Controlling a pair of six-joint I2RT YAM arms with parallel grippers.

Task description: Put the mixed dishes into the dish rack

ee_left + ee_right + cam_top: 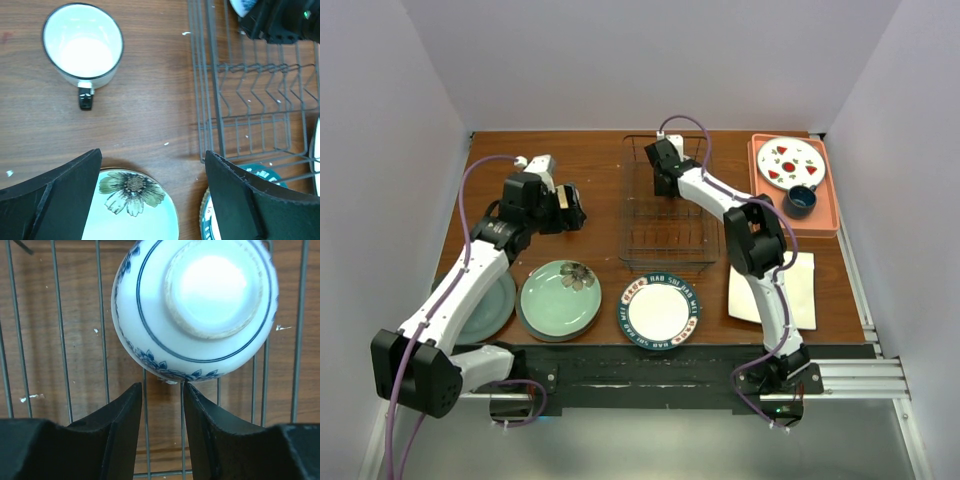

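Note:
The small blue-white patterned bowl (195, 305) lies upside down inside the dish rack (670, 215), at its far end. My right gripper (162, 387) hovers just short of the bowl's rim, jaws narrowly apart with nothing between them but a rack wire. My left gripper (152, 160) is wide open over bare table, between the cream mug (82, 47) and the pale green flower plate (560, 298). The teal-blue plate (490, 305) lies partly under the left arm. The white plate with dark patterned rim (661, 310) sits in front of the rack. The white square plate (800, 290) lies at the right.
An orange tray (830, 215) at the back right carries a white plate with red marks (790, 163) and a dark blue cup (801, 200). Walls close in the table on three sides. The rack's wire sides (210, 100) stand close to my left gripper's right finger.

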